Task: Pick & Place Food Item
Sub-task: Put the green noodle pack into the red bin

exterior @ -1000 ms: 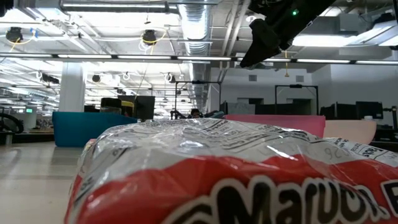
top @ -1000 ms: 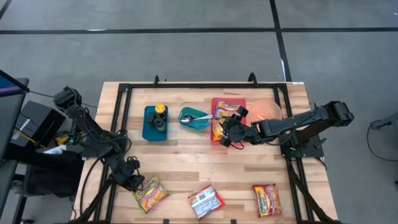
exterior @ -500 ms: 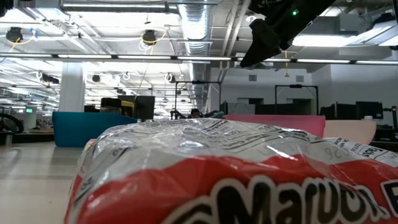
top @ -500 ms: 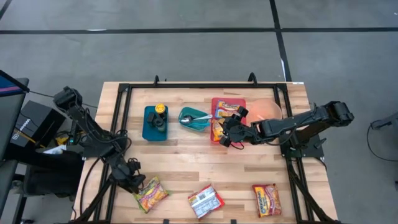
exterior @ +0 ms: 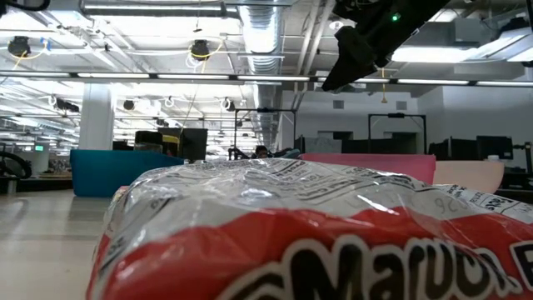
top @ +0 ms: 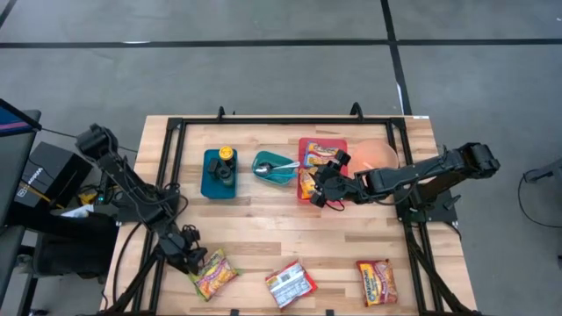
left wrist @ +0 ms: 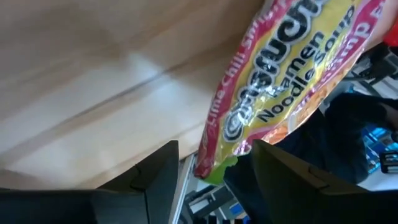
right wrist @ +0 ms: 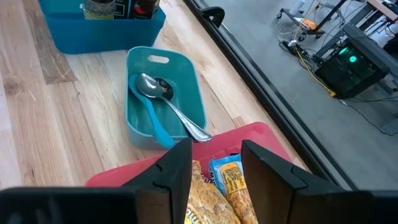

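A pale wooden table [top: 263,219] framed by black rails stands on a grey concrete floor; the low view looks past it into an open office hall with ceiling ducts, strip lights and desks far back.

Along the near edge lie three ramen packets. The leftmost ramen packet [top: 213,274] is yellow, red and green, crinkled, and lies askew at the table's near left corner. The left gripper [top: 186,257] sits just beside its end, fingers parted with the packet's edge between them — whether they touch it I cannot tell. The left wrist view shows what the overhead does not: the lettering "Ramen Noodle Soup" on the wrapper [left wrist: 292,81], and its green tip poking between the two dark fingers [left wrist: 155,180].

A middle ramen packet [top: 291,283] in red and white and a right ramen packet [top: 376,282] lie well apart further along; the middle one fills the low view's foreground [exterior: 308,233].

At the far side stand a blue caddy [top: 219,174], a teal dish [top: 274,168] with a metal spoon [right wrist: 168,102] and teal spoon in it — clear only from the right wrist — and a red tray [top: 321,165] holding snack packets. The right gripper [top: 323,186] hovers over the tray's near edge, fingers apart and empty.
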### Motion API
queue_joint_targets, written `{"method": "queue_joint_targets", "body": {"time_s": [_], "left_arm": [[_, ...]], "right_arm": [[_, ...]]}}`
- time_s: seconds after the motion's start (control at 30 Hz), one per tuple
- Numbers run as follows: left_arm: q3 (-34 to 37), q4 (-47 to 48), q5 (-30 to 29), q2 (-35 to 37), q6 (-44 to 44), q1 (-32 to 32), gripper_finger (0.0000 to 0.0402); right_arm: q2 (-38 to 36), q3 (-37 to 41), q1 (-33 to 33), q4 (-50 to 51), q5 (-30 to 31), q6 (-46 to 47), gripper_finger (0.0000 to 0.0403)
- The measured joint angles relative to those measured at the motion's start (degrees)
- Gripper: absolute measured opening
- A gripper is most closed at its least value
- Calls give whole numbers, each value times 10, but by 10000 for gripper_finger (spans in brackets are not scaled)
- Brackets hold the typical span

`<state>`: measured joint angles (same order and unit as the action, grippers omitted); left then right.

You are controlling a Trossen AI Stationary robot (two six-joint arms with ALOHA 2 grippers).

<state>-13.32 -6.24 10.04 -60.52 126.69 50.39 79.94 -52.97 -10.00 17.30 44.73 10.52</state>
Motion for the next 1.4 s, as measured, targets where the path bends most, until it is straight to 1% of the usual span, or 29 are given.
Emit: {"method": "queue_joint_targets", "body": {"time_s": [0.23,0.33,0.47,0.57,1.0,1.3,1.4], "left_arm": [[0,-75,14,-62,0,3,191],[0,-99,13,-74,0,3,186],[0,-101,11,-76,-4,3,172],[0,-101,3,-76,-5,2,155],[0,-90,0,-76,-7,2,70],[0,-91,-8,-76,-33,2,8],[0,-92,-8,-76,-38,2,3]], "right_arm": [[0,0,0,0,-14,0,132],[0,0,0,0,-14,0,132],[0,0,0,0,-14,0,132],[0,0,0,0,-14,0,132],[0,0,0,0,-15,0,132],[0,0,0,0,-15,0,132],[0,0,0,0,-15,0,132]]}}
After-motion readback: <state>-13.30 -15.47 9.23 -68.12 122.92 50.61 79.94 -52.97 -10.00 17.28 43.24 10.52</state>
